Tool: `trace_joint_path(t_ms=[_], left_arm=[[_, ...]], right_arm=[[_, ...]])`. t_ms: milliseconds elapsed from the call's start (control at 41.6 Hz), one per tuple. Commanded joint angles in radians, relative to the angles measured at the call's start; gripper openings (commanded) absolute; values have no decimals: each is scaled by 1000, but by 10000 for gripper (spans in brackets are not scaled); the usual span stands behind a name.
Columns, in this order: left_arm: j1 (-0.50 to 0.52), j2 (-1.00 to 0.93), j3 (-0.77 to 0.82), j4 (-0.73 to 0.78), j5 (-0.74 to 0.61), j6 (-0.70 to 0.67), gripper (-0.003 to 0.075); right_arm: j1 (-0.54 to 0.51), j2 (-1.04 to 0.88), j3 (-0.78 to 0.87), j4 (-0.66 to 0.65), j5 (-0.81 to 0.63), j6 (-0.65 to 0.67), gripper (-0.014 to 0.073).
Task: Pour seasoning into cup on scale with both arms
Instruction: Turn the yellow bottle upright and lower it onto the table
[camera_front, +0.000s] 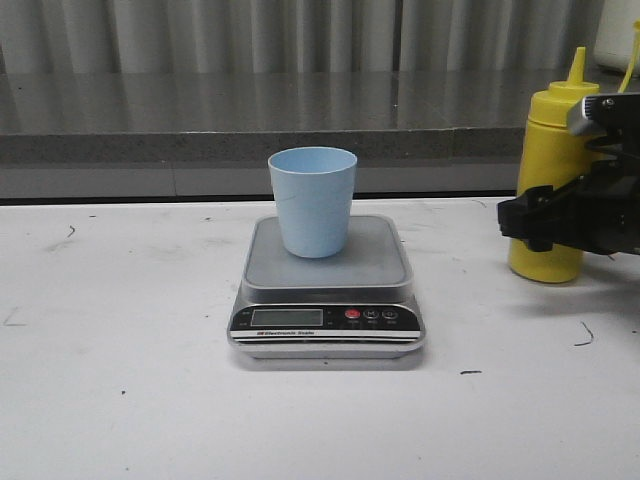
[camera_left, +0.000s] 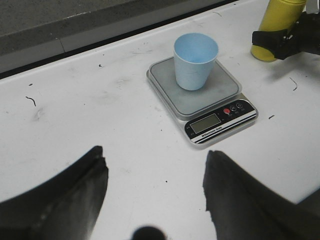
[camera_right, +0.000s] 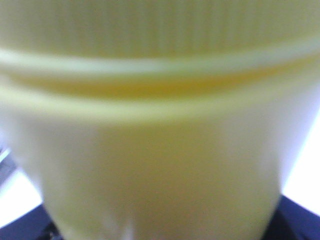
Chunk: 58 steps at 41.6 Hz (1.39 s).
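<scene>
Scale carries cup; right gripper fronts seasoning.

Black right claw with a silver fitting; two dark, blunt left claw fingers.

The cup looks matt pale plastic; the bottle smooth, glossy yellow plastic. The scale has a brushed metal platform and glossy black panel. The table is matt white, scuffed.
</scene>
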Motion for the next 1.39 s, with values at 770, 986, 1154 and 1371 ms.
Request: trace_joint_path(t_ms=[770, 986, 1154, 1371], left_arm=[[-3, -1, -25, -3, -70, -7, 418], [-3, -1, -25, -3, -70, -7, 418], [-3, -1, -25, -3, -70, -7, 418], [-3, -1, -25, -3, -70, -7, 418]], right_arm=[[-6, -103, 63, 2, -76, -26, 602], [-6, -201, 168, 2, -64, -26, 602], [1, -349, 224, 3, 121, -17, 602], [25, -632, 213, 9, 636, 90, 602]])
